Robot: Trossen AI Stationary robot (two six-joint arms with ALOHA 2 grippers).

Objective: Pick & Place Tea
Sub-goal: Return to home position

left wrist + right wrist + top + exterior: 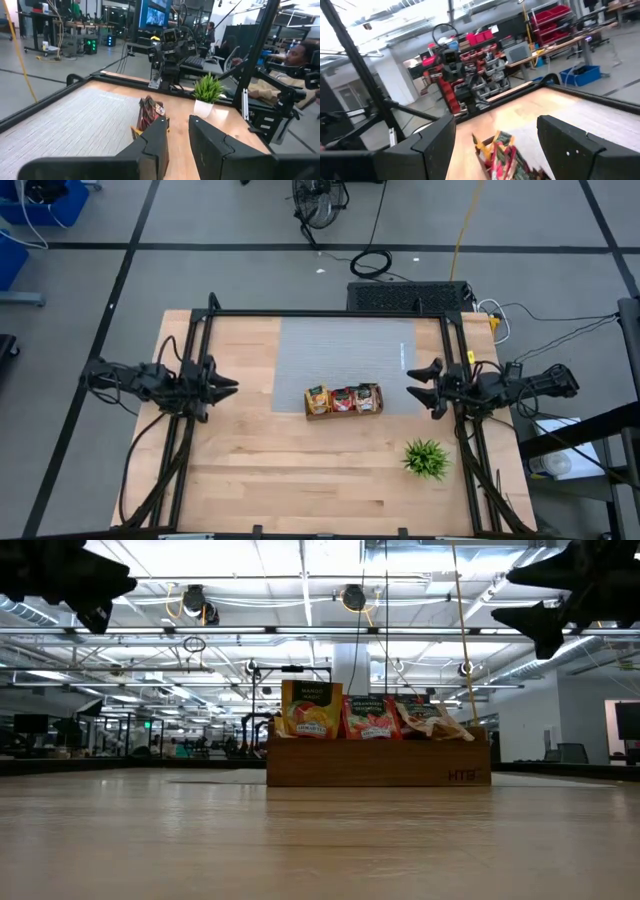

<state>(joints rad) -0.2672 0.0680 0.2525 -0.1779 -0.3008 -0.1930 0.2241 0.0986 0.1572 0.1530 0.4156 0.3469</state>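
Three bunches of tea sachets stand in the tray mid-desk; likely light and floppy, best pinched by a top edge. The left gripper and right gripper hover at the desk's side edges, jaws apart, empty.

Yellow, red and pale tea sachets upright in tray

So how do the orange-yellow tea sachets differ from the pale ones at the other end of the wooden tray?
The orange-yellow tea sachets stand upright in one end section of the brown wooden tray; the pale sachets in the opposite end section lean over. The orange-yellow sachets also rise higher above the tray wall than the pale sachets. Both are small flat printed packets inside the tray.
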